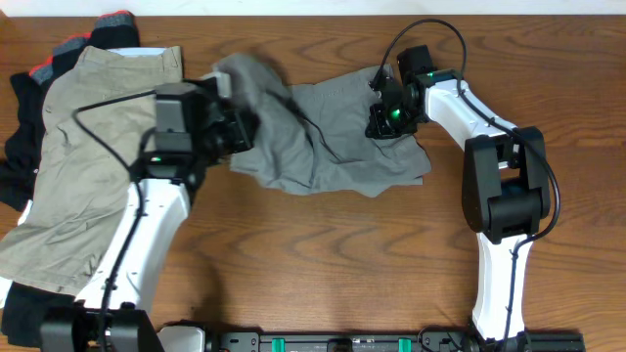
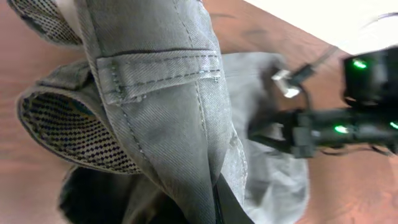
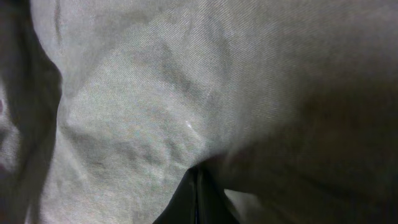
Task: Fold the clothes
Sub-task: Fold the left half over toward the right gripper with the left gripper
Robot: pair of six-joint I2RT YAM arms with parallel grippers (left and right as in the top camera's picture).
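Left tool (image 1: 238, 125) is seen clamped shut on a raised fold of the grey shorts (image 1: 333, 152), which are spread at the upper centre of the frame on the table (image 1: 323, 254). Right tool (image 1: 380, 115) is pressed closed on their upper right edge. Khaki shorts (image 1: 88, 147) are laid at the left, over dark red-banded pieces (image 1: 93, 37) in the upper left corner.

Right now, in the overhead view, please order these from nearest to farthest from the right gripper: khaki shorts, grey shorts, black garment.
1. The grey shorts: centre, pinched in the right gripper jaws.
2. The khaki shorts: left side.
3. The black garment: far left edge.
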